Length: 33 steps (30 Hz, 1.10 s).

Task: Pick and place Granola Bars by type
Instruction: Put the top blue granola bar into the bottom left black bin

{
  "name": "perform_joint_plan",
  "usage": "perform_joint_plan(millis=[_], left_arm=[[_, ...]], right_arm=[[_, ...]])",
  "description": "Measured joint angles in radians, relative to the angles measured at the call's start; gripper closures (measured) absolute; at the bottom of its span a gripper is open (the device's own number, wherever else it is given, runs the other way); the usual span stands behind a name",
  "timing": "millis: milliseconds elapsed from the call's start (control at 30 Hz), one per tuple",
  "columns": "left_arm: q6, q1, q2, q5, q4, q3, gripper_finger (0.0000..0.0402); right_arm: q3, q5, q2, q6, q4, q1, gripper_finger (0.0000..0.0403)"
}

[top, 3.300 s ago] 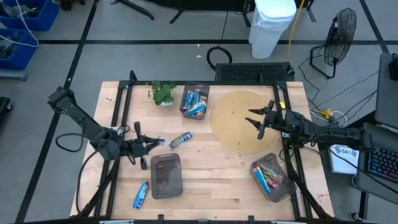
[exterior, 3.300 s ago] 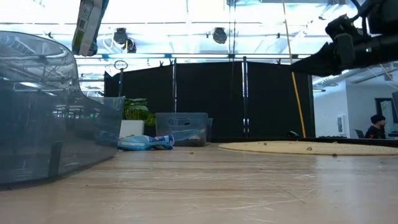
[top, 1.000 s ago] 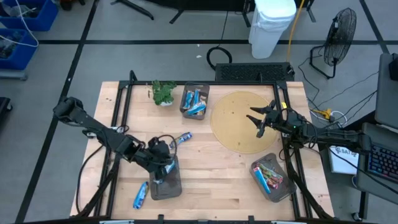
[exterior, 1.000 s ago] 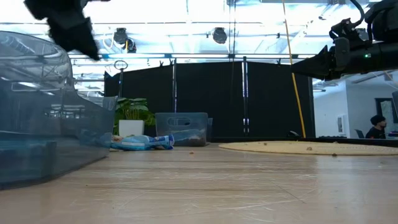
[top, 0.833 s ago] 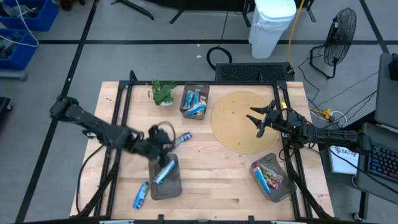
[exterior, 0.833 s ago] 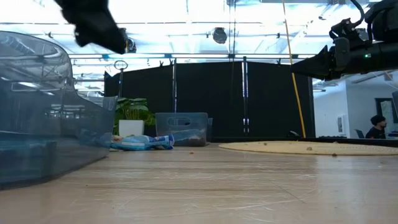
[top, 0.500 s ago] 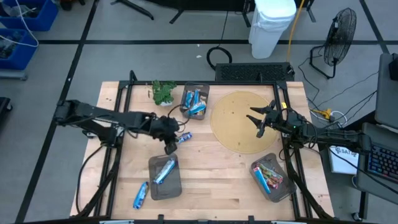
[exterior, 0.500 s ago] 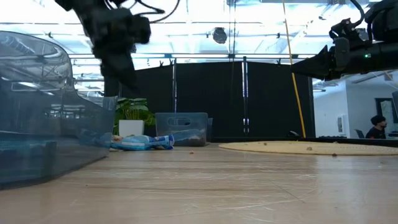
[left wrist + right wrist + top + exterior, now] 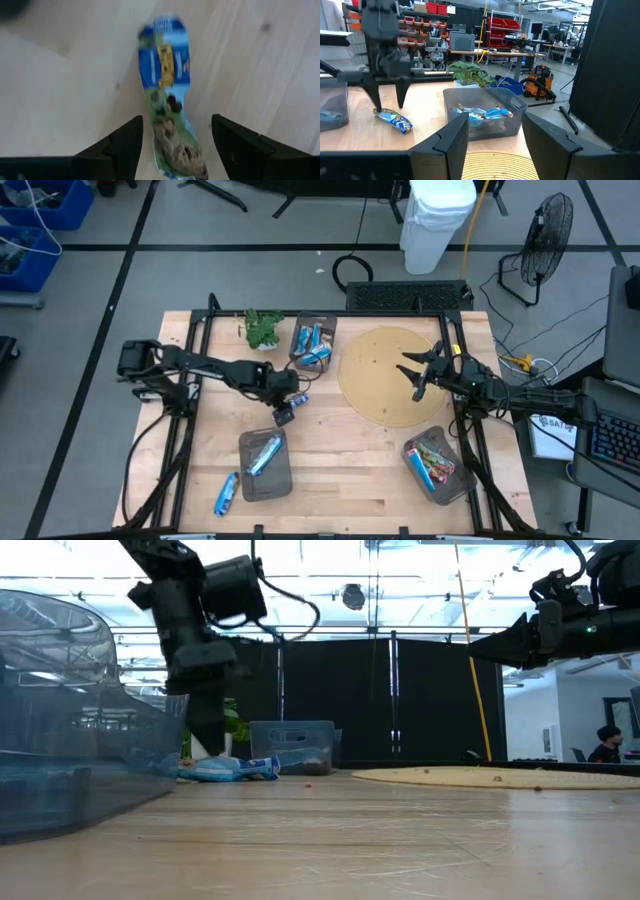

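Pale butcher-block table (image 9: 330,470) is what we're looking at, with a round woven mat (image 9: 385,375) and smoky translucent plastic bins (image 9: 265,465). We see the left gripper (image 9: 172,145) hanging fingers-apart right over a crinkly, shiny blue bar (image 9: 167,120) lying flat mid-table, its long axis running straight through the gap between the fingers (image 9: 125,142), not touching them. We spot the right gripper (image 9: 412,376) parked above the mat, also spread open and empty.

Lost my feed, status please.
Left pincer open, straddling blue wrapped granola bar on the wood table. Right pincer open, idle above round mat. Nothing blocking.
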State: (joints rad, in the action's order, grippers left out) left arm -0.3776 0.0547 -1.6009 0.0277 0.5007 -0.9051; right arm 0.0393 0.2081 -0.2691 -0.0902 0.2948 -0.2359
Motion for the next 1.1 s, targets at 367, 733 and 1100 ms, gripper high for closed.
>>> perform_joint_plan(millis=[367,733,1100], left_arm=[[-0.012,0.002,-0.109,0.029,-0.044,-0.003,0.0193],[0.015,0.005,-0.071,0.005,-0.011,0.000,0.0363],[0.028,-0.048,0.193,-0.225,0.018,0.000,0.0390]], right_arm=[[0.000,0.000,0.000,0.000,0.000,0.000,0.0225],[0.000,0.000,0.000,0.000,-0.001,0.000,0.0223],[0.000,0.000,0.000,0.000,0.000,0.000,0.0223]])
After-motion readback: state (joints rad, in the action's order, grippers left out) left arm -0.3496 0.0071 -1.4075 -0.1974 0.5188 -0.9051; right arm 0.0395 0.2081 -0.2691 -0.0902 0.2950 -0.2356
